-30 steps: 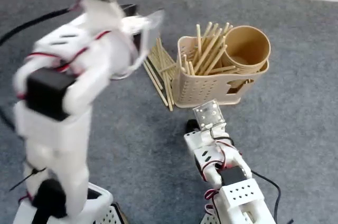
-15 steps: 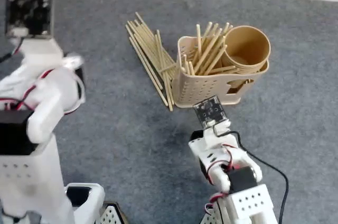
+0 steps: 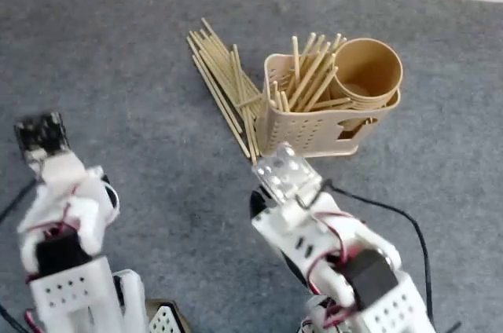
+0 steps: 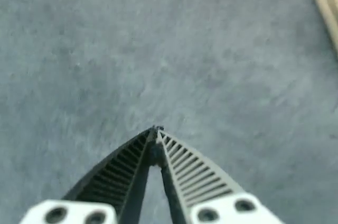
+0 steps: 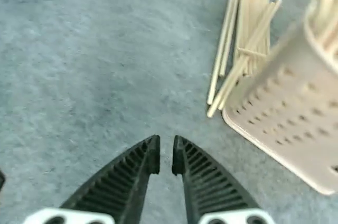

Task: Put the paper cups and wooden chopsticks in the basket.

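Left jaws [image 4: 156,131]: clenched, the black ribbed tips meeting at a point. They grasp nothing and hang over bare grey carpet-textured worktop [image 3: 134,58]. In the high view, the left arm [image 3: 67,215] sits at the near left of the worktop, well apart from the task's things.

Right jaws [image 5: 165,155]: parted by a narrow slit only, tips not meeting, with nothing between them. They are above the worktop, near the corner of the cream perforated plastic basket [image 5: 288,113] and apart from it. In the high view, the right arm [image 3: 322,239] stands just in front of the basket [image 3: 306,133].

Tan paper cups [image 3: 369,74]: nested in a stack that lies tilted in the right end of the basket, mouth facing up and outward.

Wooden chopsticks, first lot [image 3: 310,74]: a bundle standing slanted inside the basket, beside the cups, ends above the rim.

Wooden chopsticks, second lot [image 3: 224,85]: a loose fan lying flat on the worktop against the basket's left side, its near ends touching or just beside the basket wall [image 5: 248,23].
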